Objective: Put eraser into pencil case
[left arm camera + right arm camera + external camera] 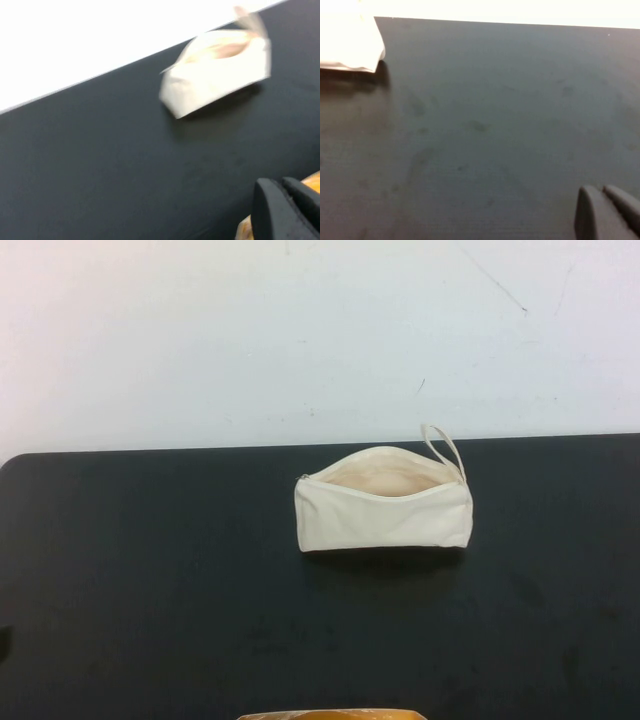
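Black tabletop [150, 590] under unzipped pencil case [383, 508], white wall [200, 340] behind; left gripper [285, 210], right gripper [607, 212]: jaws together.

setting: bare test bench, lab-like | surface: matte black table top [150, 590], smudged, rounded far-left corner | backdrop: plain white wall [200, 340] with scuffs and thin scratches | props: cream pencil case [383, 502], ahead of both claws, and an orange object at the near edge | furniture, windows, household clutter: not seen | exact type of room: cannot tell

Even bright light, left wrist view motion-blurred, soft shadows
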{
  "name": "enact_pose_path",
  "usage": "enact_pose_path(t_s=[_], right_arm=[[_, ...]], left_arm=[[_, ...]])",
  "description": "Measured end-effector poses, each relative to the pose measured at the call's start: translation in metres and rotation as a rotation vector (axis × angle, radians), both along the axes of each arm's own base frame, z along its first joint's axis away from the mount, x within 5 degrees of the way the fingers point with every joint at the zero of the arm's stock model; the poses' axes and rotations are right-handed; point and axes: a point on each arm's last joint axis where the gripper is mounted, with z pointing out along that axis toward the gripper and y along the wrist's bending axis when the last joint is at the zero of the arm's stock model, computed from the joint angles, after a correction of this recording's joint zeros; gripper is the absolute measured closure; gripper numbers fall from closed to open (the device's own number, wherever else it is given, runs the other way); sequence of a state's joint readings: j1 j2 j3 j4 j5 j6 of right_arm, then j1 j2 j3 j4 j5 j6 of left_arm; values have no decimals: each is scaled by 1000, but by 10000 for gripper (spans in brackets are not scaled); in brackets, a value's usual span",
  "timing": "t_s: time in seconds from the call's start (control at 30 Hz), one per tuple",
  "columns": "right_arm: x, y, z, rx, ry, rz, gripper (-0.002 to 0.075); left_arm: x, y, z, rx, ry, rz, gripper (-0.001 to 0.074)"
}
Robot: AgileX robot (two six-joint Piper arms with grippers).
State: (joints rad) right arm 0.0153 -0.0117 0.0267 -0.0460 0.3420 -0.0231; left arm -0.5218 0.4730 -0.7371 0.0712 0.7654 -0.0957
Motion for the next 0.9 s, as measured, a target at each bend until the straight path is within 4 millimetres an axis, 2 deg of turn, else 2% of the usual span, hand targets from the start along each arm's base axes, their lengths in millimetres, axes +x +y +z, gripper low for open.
enact_pose_path(t_s=[0.2, 0.27, 0.4, 0.5, 0.73, 0.9], right_arm=[[0, 0, 0, 4, 0, -2, 727], [0, 0, 0, 4, 0, -2, 727], [0, 0, 0, 5, 0, -2, 727], [0, 0, 0, 5, 0, -2, 727], [0, 0, 0, 5, 0, -2, 727], [0, 0, 0, 5, 0, -2, 727]], left_arm=[[-11, 14, -53, -71, -93, 109, 736], [-16, 21, -78, -100, -166, 182, 736], [-24, 28, -108, -136, -271, 287, 736], [-22, 30, -129, -175, -256, 369, 736], [-17, 34, -162, -229, -170, 533, 736], [-15, 35, -176, -167, -180, 541, 736]])
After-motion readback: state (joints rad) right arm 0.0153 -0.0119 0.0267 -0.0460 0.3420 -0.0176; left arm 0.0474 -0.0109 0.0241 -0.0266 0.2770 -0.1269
